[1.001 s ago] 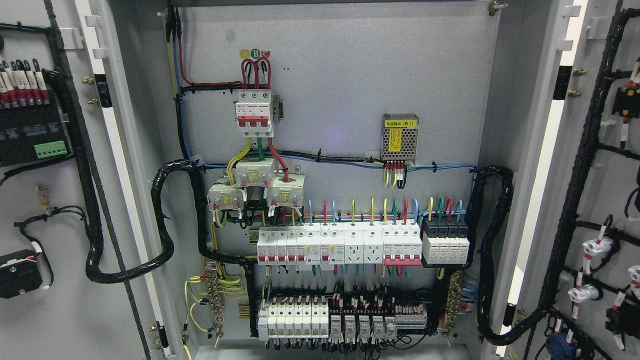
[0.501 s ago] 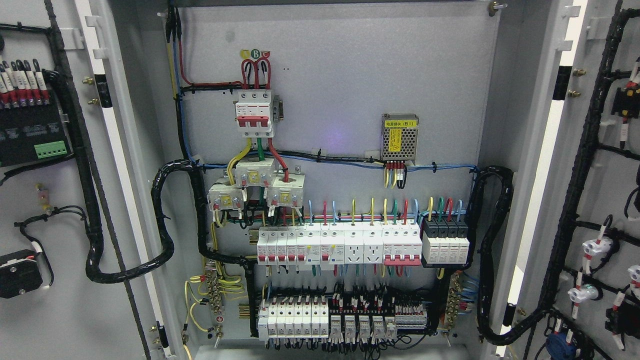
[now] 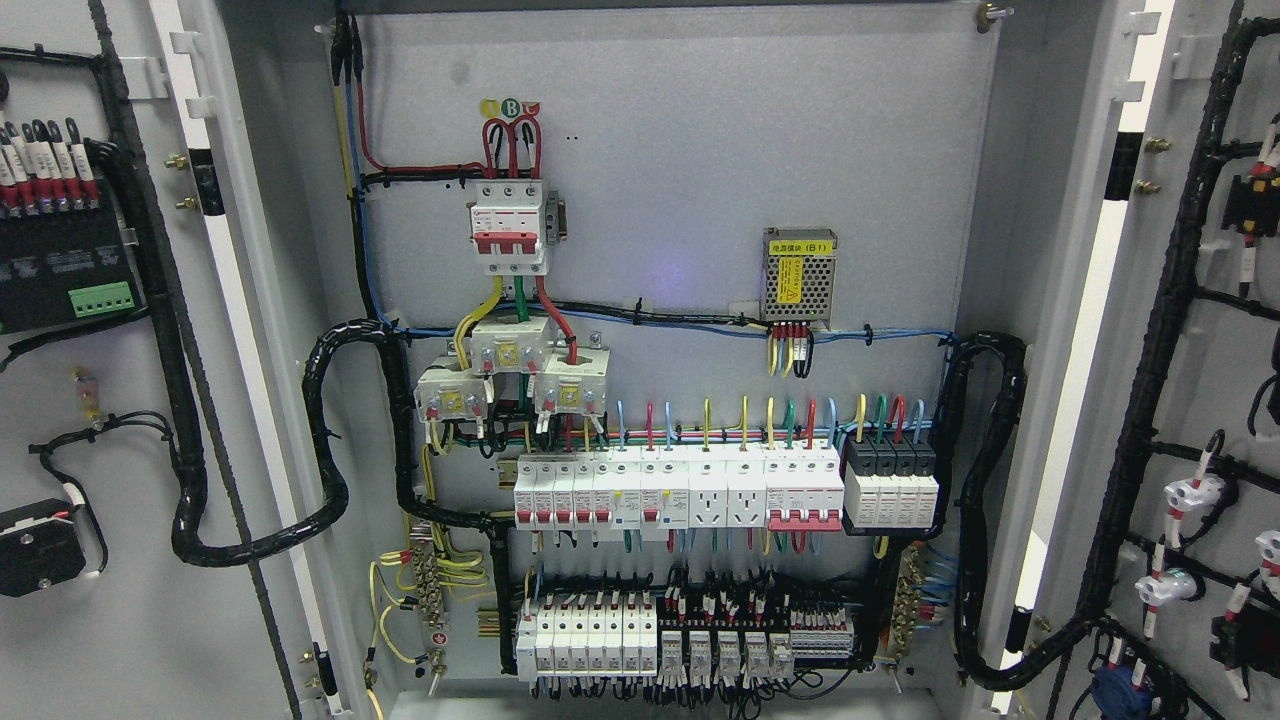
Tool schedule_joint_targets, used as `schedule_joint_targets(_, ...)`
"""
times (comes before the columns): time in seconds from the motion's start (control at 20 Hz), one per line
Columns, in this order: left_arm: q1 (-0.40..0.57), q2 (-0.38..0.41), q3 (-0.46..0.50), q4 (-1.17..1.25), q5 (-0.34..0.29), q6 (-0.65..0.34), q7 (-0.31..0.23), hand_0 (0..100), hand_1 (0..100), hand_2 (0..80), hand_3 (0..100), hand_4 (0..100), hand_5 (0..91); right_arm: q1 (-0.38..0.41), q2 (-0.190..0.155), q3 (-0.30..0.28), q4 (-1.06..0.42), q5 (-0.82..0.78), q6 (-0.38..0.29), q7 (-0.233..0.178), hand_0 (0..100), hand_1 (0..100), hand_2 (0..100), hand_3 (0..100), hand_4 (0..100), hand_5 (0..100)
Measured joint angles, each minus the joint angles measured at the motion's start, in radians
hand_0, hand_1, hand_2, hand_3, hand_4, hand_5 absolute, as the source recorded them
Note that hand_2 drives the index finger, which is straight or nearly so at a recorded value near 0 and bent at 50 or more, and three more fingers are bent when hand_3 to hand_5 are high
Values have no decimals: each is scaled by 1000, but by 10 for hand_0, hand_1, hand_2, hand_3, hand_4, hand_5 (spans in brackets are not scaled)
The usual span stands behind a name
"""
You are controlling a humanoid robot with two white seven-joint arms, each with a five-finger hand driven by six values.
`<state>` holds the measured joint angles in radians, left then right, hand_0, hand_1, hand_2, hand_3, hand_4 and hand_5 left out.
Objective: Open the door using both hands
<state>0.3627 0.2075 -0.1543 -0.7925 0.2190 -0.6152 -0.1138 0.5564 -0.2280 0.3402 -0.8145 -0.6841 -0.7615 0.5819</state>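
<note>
Both doors of the grey electrical cabinet stand swung wide. The left door [image 3: 120, 420] shows its inner face at the picture's left, with black cable looms and a black module. The right door [image 3: 1200, 360] shows its inner face at the right, carrying black looms and white fittings. Between them the cabinet's back panel [image 3: 700, 150] is in full view. Neither of my hands nor arms appears anywhere in the head view.
On the back panel sit a red-and-white main breaker [image 3: 510, 225], a small mesh power supply [image 3: 799, 264], a row of white breakers [image 3: 680, 490] and terminal blocks [image 3: 690, 640] below. Thick black cable bundles [image 3: 330, 450] loop from the panel to each door.
</note>
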Motion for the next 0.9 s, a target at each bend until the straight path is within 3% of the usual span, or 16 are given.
schedule_joint_targets(0.3,-31,-35,13,179,-64,-3,-3,0,0,0,0,43,0,-132,69,-7,271,9,31,-69,0,0,0,0,0,0)
schedule_joint_targets(0.6,-42,-73,66,329,-157,16,-3,0,0,0,0,43,0,-212,110,-14,446,23,221,-172,0,0,0,0,0,0)
schedule_joint_targets(0.9,-61,-111,113,448,-198,145,2,0,0,0,0,43,0,-268,133,-18,548,160,337,-337,0,0,0,0,0,0)
